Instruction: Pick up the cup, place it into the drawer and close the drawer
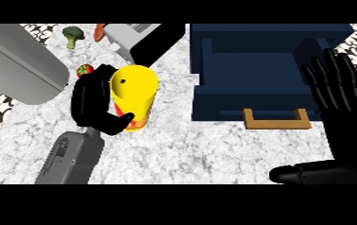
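Gripping the yellow cup (pixel 134 96), the left hand (pixel 94 107) curls round it.

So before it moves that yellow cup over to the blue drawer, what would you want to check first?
1. Left hand curled round the yellow cup: ok, fingers and thumb wrap its side.
2. Cup lifted off the counter: cannot tell from this steep view.
3. Blue drawer open to receive the cup: ok, its inside shows, wooden handle facing the robot.
4. Path from cup to drawer free: ok, only bare counter lies between them.
5. Right hand out of the way: not ok, it rests open, fingers up, over the drawer's right side.
6. Nearby tomato and broccoli undisturbed: ok, both sit behind the left hand, away from the path.
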{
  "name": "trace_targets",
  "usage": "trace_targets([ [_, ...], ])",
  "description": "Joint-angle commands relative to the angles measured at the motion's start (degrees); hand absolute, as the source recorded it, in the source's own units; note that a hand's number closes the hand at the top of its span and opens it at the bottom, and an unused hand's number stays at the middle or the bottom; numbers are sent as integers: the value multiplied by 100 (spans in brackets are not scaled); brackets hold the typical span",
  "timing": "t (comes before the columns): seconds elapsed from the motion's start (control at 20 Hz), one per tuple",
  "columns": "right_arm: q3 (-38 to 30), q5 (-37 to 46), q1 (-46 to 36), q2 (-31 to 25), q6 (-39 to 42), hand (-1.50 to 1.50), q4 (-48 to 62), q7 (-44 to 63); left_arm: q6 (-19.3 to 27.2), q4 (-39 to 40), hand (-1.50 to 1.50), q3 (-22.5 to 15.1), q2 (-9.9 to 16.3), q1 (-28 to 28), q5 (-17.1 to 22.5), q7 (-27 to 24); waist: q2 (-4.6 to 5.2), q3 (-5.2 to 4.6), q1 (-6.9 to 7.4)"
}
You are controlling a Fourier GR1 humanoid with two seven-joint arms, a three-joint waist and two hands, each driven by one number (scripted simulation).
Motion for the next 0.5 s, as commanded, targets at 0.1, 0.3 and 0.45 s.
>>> trace_targets([
  [0.1, -147, 1, -268, -101, 72, -150, 432, -155, 366, -45, 150, 79, -176, -920, -107, 758, 15, -1, -19],
  [0.3, -300, -231, -277, -231, 50, -150, 28, 232, 1148, -608, 150, -85, -292, -1523, -400, 1666, 4, 0, -19],
  [0.45, -26, -57, 63, 41, 16, -150, 22, -24, 1000, 303, 150, 166, -265, -2194, -518, 1451, 18, -1, -65],
])
